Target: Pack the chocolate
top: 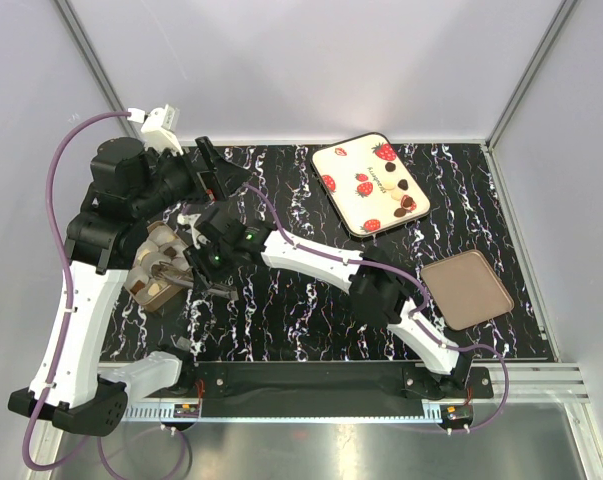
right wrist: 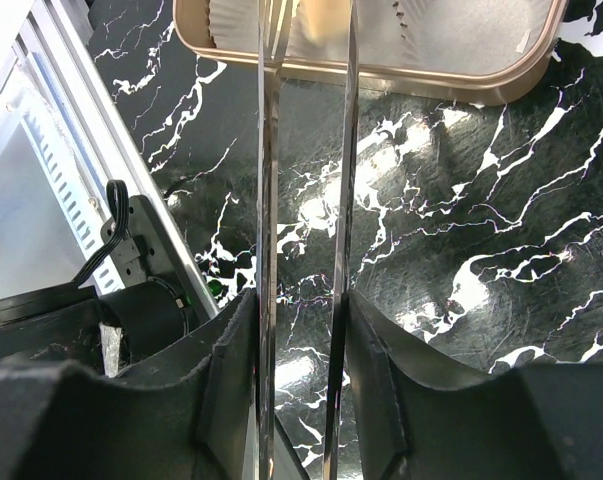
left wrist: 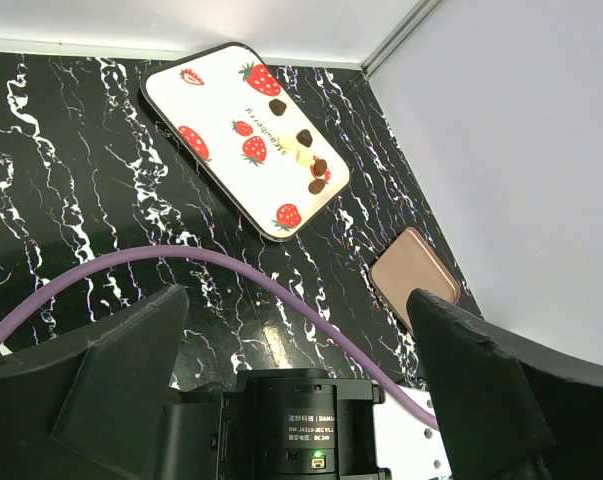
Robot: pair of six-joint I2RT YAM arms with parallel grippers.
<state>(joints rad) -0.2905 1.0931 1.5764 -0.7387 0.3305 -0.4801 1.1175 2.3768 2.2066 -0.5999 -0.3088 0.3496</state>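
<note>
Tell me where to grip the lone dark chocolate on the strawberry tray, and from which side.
Pinch the lone dark chocolate across two opposite side edges, coming straight down from above. It lies flat on the strawberry tray, clear of the other pieces, so the tweezers in the right pincer probably fit either side.

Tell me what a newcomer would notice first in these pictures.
The white tray printed with red strawberries stands out at the back of the black marbled table, just right of the middle, a few chocolates on it. The right gripper reaches across to a brown box at the left, holding metal tweezers.
</note>
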